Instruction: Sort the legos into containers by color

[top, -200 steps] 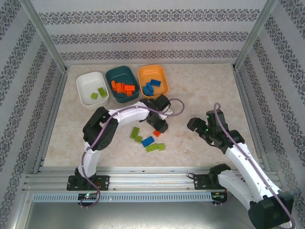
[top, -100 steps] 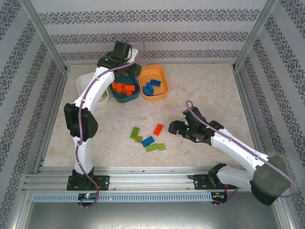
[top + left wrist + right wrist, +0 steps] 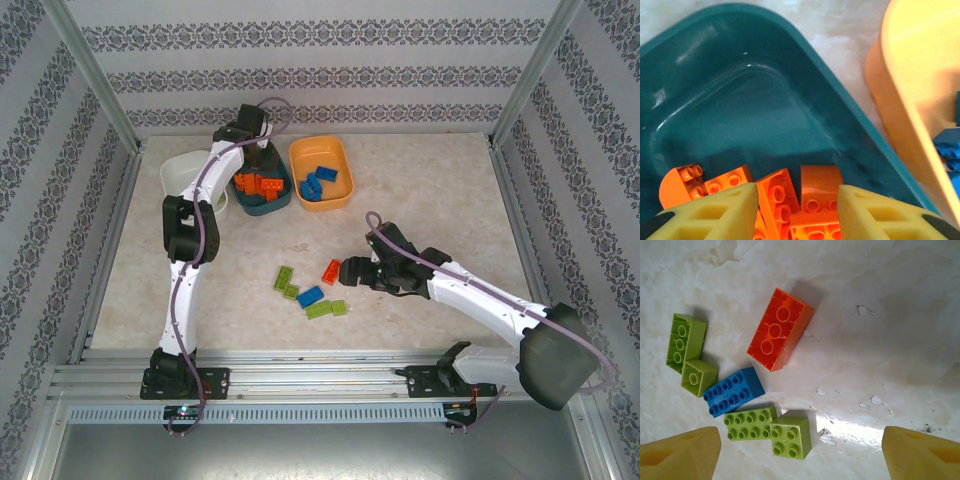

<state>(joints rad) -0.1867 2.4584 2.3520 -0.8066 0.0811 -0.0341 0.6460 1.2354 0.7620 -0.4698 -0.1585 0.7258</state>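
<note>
**Inspector:** Reporting on the right tool [image 3: 800,455]. Its yellow fingers [image 3: 680,455] are standing wide apart and gripping nothing. It is hanging over the marbled desk [image 3: 880,300], just beside the loose bricks.

**Clerk:** Which piece is lying nearest to it?

**Inspector:** The long orange studded plastic brick [image 3: 781,329]. It is lying diagonally, slightly apart from the others. Beside it, a blue studded brick [image 3: 733,391] and four lime green studded bricks [image 3: 750,422] are clustering close, several of them touching.

**Clerk:** How are you rating its handling?

**Inspector:** I am judging it light, stiff and not fragile, with smooth glossy flanks that may be slipping under a loose hold. I am advising a hold across the short width, one finger on each long flat side near mid-length, so that it is not pivoting.

**Clerk:** And the left tool [image 3: 797,215]?

**Inspector:** It is hovering over the dark teal rounded plastic tub [image 3: 715,100]. Its fingers [image 3: 705,215] are standing partly apart above a heap of orange bricks [image 3: 820,182]. I cannot tell whether one is being pinched.

**Clerk:** The other containers?

**Inspector:** The orange tub [image 3: 318,148] is sitting just beside the teal one and holding blue bricks [image 3: 320,182]. The white tub [image 3: 180,172] is standing on the teal tub's other side.
</note>
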